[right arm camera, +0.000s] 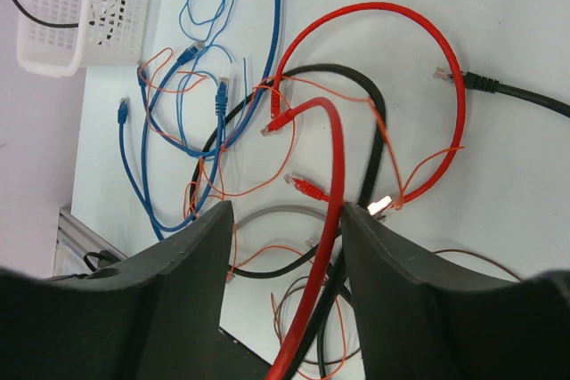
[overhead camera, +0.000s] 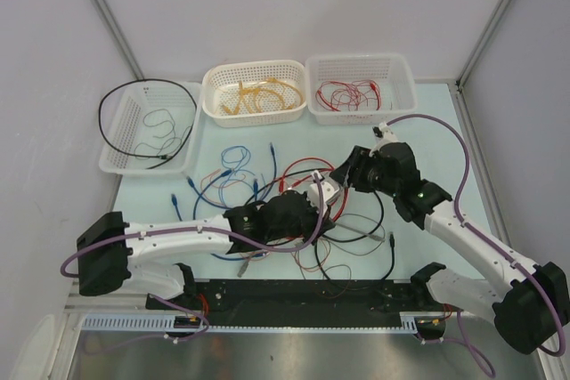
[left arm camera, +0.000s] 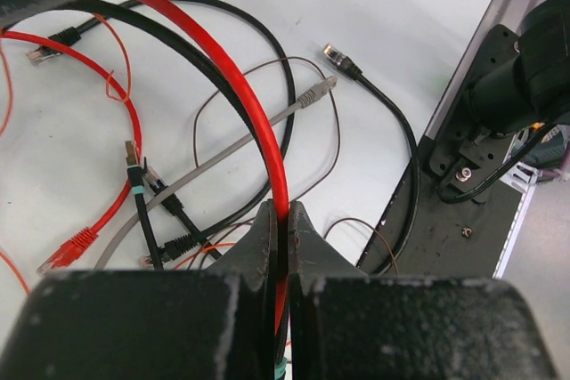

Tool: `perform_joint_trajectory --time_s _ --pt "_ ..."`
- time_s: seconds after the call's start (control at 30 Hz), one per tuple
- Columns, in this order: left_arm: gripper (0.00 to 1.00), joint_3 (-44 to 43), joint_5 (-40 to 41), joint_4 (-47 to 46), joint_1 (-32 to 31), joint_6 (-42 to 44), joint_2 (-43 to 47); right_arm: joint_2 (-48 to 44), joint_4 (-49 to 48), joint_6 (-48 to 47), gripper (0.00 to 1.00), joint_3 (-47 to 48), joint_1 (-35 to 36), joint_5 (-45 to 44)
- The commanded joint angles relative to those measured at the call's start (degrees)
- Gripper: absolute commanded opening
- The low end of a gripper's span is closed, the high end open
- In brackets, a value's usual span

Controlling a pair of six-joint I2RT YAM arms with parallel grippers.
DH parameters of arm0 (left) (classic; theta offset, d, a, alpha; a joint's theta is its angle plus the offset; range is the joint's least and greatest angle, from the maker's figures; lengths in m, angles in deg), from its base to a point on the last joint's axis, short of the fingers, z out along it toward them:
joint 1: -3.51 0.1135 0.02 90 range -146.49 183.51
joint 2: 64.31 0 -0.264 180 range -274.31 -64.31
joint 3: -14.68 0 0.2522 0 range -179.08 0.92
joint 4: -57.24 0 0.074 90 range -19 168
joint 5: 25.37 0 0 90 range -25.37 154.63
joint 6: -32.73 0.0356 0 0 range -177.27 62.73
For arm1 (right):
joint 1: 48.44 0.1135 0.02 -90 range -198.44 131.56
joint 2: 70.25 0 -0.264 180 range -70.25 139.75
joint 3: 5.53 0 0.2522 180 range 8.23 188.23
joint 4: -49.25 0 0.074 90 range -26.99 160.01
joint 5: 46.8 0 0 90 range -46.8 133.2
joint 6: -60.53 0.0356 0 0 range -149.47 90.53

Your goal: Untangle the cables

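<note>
The cables lie in a tangle mid-table: red, blue, black, grey and thin orange strands. My left gripper is shut on a thick red cable, which arches up and away from the jaws; a black cable runs beside it. In the top view the left gripper sits over the tangle's near side. My right gripper is open above the pile, and a red cable runs between its fingers, close to the right finger. Blue cables lie to the left.
Three white baskets stand at the back: the left one holds a black cable, the middle one yellow ones, the right one red ones. A black rail lines the near edge. The right arm's base is close by.
</note>
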Motion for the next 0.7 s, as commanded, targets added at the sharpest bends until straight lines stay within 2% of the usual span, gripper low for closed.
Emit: perform_joint_trajectory --time_s 0.0,0.03,0.13,0.5,0.67 --pt "0.01 -1.3 0.4 -2.6 -1.4 1.2 -0.8 -0.6 -2.4 -0.9 0.53 2.6 0.0 0.1" --pt "0.00 -1.4 0.5 -2.6 -1.4 1.3 -0.9 -0.5 -2.3 -1.0 0.48 2.6 -0.1 0.2" --pt "0.00 -1.6 0.7 -2.8 -1.8 1.3 -1.1 -0.1 -1.5 -1.2 0.43 2.6 -0.1 0.6" --pt "0.00 -1.2 2.4 -2.6 -1.9 2.1 0.1 1.1 4.2 -3.3 0.42 2.4 0.9 2.6" --pt "0.00 -1.1 2.6 -2.5 -1.9 2.0 0.2 0.7 4.3 -3.2 0.36 1.2 2.0 2.8"
